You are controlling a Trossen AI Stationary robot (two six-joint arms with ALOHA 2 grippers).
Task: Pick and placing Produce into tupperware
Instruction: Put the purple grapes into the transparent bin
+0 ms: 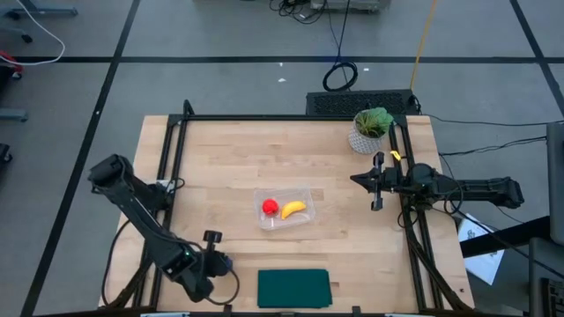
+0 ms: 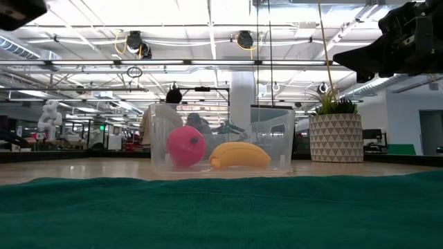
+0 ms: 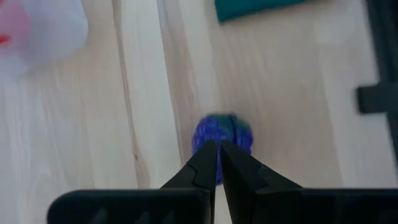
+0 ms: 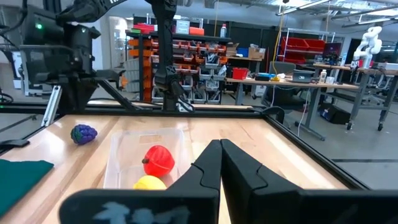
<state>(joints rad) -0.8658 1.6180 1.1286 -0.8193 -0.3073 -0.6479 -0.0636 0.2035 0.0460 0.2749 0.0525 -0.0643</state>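
The clear tupperware (image 1: pixel 284 210) stands mid-table with the red round piece (image 1: pixel 270 208) and the yellow banana (image 1: pixel 293 209) inside it; the low view shows both through its wall (image 2: pixel 221 142). The dark purple lump (image 4: pixel 83 134) lies on the bare wood near the table's front left. My left gripper (image 3: pixel 219 149) hovers over it, shut, pointing steeply down, its tips covering part of the lump (image 3: pixel 221 132) in the left wrist view. In the high view the gripper (image 1: pixel 211 239) hides the lump. My right gripper (image 1: pixel 377 183) waits shut and level at the right edge.
A dark green mat (image 1: pixel 293 287) lies at the near edge, right of my left gripper. A leafy plant in a white pot (image 1: pixel 370 130) stands at the far right corner. A black frame rail (image 1: pixel 172 176) runs along the table's sides.
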